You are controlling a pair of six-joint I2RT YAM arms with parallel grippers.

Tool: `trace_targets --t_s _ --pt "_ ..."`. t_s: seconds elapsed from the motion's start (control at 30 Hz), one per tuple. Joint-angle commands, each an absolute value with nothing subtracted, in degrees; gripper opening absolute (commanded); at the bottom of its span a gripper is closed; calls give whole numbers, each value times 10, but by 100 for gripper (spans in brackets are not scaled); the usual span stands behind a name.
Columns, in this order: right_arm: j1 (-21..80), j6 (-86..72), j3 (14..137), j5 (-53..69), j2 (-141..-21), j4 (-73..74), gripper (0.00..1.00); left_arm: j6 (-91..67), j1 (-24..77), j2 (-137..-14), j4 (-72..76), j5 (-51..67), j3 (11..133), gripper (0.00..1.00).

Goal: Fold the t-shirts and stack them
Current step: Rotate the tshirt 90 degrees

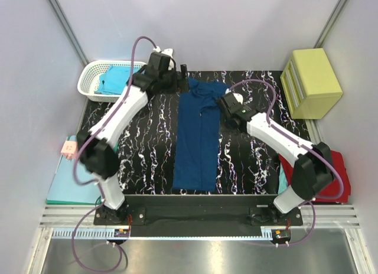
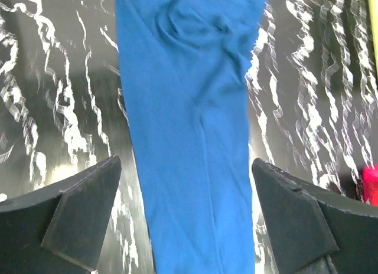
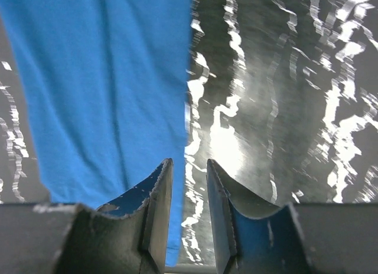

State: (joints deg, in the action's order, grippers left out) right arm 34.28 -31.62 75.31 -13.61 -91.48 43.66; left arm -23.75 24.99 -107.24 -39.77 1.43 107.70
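Navy t-shirt (image 1: 198, 138) is laid mid-bench (image 1: 136, 144) as a long strip, prob ready for an end-to-end fold. Left claw (image 2: 186, 162) is held wide apart over its far end. Right claw (image 3: 189, 163) is held slightly apart at its right edge, nothing clamped.

A white basket (image 1: 85, 88) stood at the far left corner of the black marbled surface (image 1: 147, 144), a yellow drawer box (image 1: 316, 79) stood far right, and a teal clipboard (image 1: 65, 188) lay beside the left edge.

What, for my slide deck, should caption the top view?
Navy t-shirt folded into a long strip on the marbled table, left pincer open at its far end.
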Motion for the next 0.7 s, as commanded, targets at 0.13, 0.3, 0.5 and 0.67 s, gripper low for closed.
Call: trace_targets --t_s 0.13,0.3,0.5,0.67 --pt "371 -363 665 -276 -811 490 35 -232 408 -863 -326 -156 811 99" --pt "435 -411 610 -381 -767 519 31 -362 412 -767 -257 -142 656 99" --pt "524 -525 619 -534 -817 649 30 -316 430 -783 -316 -111 654 99" --pt "547 -570 633 -512 -911 651 32 -259 477 -784 -343 -222 628 99"
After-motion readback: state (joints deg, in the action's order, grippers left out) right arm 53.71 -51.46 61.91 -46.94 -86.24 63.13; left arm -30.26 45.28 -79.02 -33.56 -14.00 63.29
